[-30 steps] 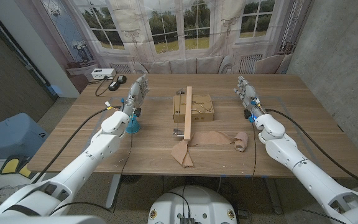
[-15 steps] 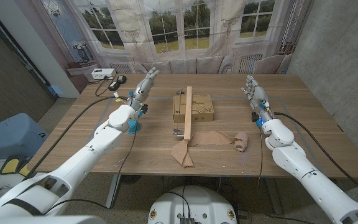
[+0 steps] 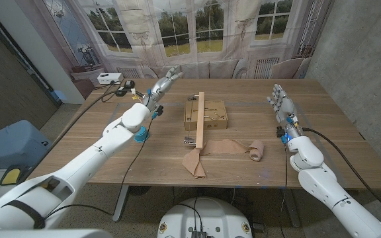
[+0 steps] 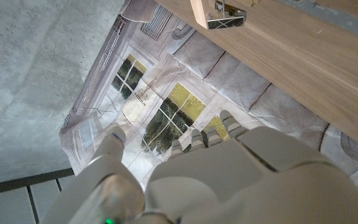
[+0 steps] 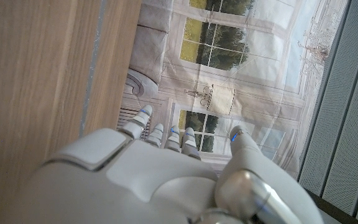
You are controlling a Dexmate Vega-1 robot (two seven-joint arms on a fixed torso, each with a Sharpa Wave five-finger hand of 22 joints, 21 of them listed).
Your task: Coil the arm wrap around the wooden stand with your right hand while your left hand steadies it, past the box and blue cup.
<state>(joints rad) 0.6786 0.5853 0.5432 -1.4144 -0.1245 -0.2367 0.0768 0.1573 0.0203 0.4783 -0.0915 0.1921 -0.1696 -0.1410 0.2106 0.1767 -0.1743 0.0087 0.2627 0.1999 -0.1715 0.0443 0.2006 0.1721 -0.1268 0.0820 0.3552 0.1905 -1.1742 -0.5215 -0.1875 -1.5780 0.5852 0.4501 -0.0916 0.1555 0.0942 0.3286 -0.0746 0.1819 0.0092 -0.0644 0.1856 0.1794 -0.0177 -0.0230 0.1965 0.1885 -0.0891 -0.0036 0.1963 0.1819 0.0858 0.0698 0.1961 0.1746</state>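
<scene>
Wrap (image 3: 225,148) lies on the table (image 3: 329,132) beside the wooden stand (image 3: 200,119), in front of the box (image 3: 214,116); no writing is readable. Both hands hold nothing, fingers spread. Since a second ago the left hand (image 3: 162,84) has swung inward beyond the blue cup (image 3: 138,136), and the right hand (image 3: 282,102) moved outward.

No legible text, labels, brand names, nos. or signs in any view. Box (image 3: 206,114) on table (image 3: 336,132): surface marks too small to read. White device (image 3: 108,78) at far table edge: no readable marking.
</scene>
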